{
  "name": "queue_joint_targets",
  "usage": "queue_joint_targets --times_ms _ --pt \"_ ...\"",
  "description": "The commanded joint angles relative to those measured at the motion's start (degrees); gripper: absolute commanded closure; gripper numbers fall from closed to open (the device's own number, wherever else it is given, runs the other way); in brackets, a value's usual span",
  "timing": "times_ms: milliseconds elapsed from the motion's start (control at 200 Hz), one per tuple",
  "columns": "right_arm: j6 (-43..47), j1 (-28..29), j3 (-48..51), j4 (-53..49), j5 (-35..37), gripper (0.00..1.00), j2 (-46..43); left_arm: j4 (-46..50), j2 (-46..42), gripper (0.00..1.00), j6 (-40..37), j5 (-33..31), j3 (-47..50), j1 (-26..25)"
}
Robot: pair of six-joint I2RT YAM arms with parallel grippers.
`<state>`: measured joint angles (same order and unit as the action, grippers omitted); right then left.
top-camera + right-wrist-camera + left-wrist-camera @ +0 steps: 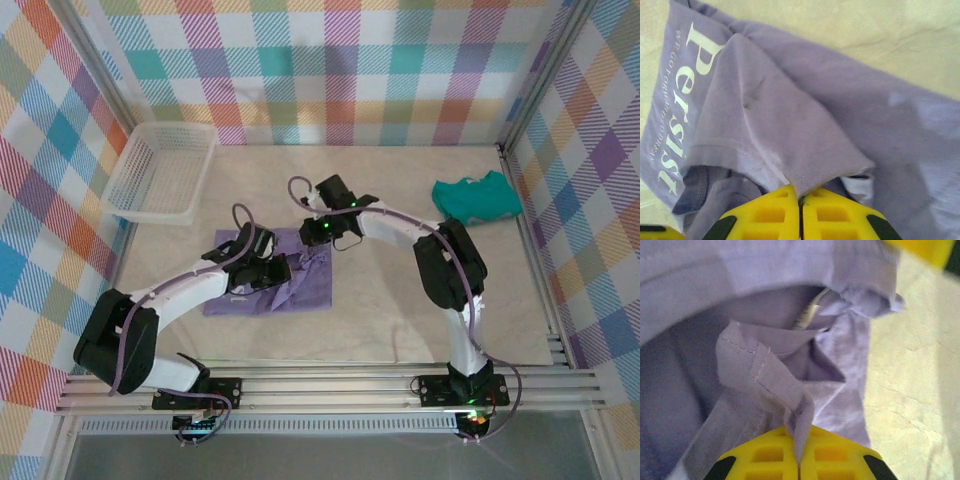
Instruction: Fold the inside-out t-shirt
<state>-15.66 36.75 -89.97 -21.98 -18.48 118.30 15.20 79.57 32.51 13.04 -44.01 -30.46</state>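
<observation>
The inside-out t-shirt (305, 288) lies bunched on the table a little left of centre, lavender-purple and rumpled. My left gripper (280, 272) sits on its middle and my right gripper (320, 245) on its far right part. In the left wrist view the yellow fingers (770, 455) are shut on a raised hemmed fold of the shirt (765, 375). Seen from the right wrist, the yellow fingers (840, 215) pinch a peaked fold of the shirt (790, 115), which carries white lettering "Persist" (685, 100) near one edge.
A white mesh basket (160, 170) stands at the far left. A teal garment (475, 198) lies at the far right, by the wall. Plaid walls close in three sides, and a metal rail (330, 385) runs along the near edge.
</observation>
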Motion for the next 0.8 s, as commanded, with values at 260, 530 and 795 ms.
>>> queue_joint_targets --times_ms 260,530,795 --pt "3.4 -10.5 -13.6 -15.6 -13.0 0.87 7.2 -8.4 5.5 0.98 -10.5 2.4 -5.8 -13.6" --pt "5.7 -15.1 -24.1 -24.9 -3.5 0.63 14.7 -7.5 14.7 0.64 -13.5 5.1 -12.0 -18.5" --pt "2.1 -16.0 4.6 -12.1 -4.1 0.58 -9.8 -7.7 -0.7 0.38 -12.0 0.4 -6.9 -11.0"
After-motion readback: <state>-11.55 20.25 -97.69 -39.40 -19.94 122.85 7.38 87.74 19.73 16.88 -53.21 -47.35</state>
